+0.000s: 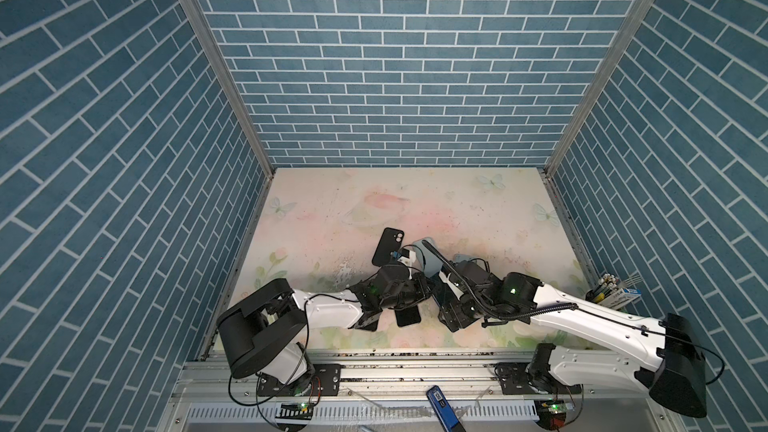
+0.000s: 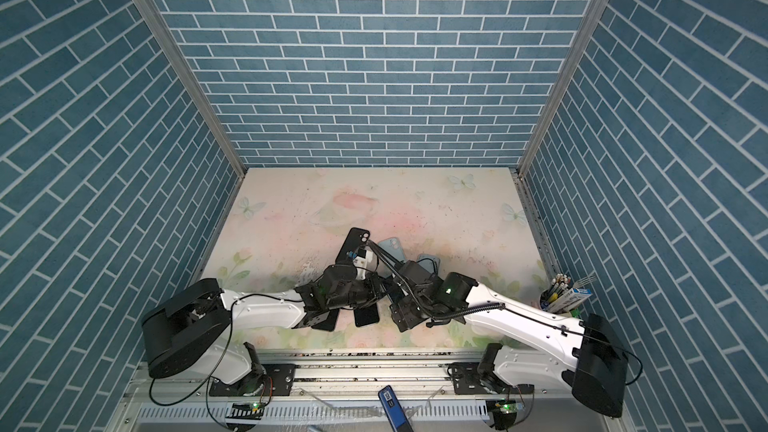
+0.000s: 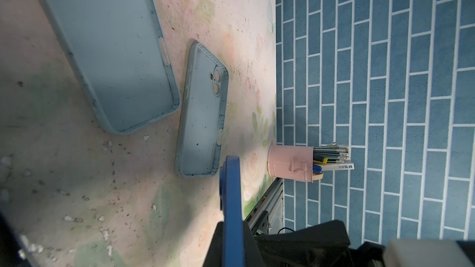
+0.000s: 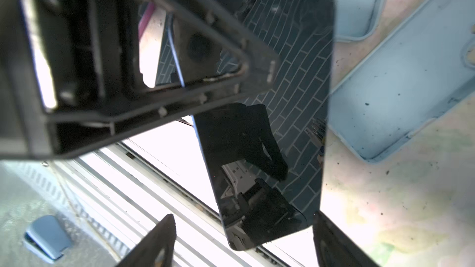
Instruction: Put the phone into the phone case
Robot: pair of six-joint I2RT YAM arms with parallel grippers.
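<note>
Both top views are bright and evenly lit from above, with soft shadow on the table [image 1: 374,209] under the left claw [image 1: 419,288] and the brick wall's [image 1: 395,56] lines bending toward the frame edges. In the right wrist view the background beyond the right claw [image 4: 241,242] burns out white. The phone [image 4: 282,86] just ahead of it mirrors the bricks, and the left claw's frame is blurred.
</note>
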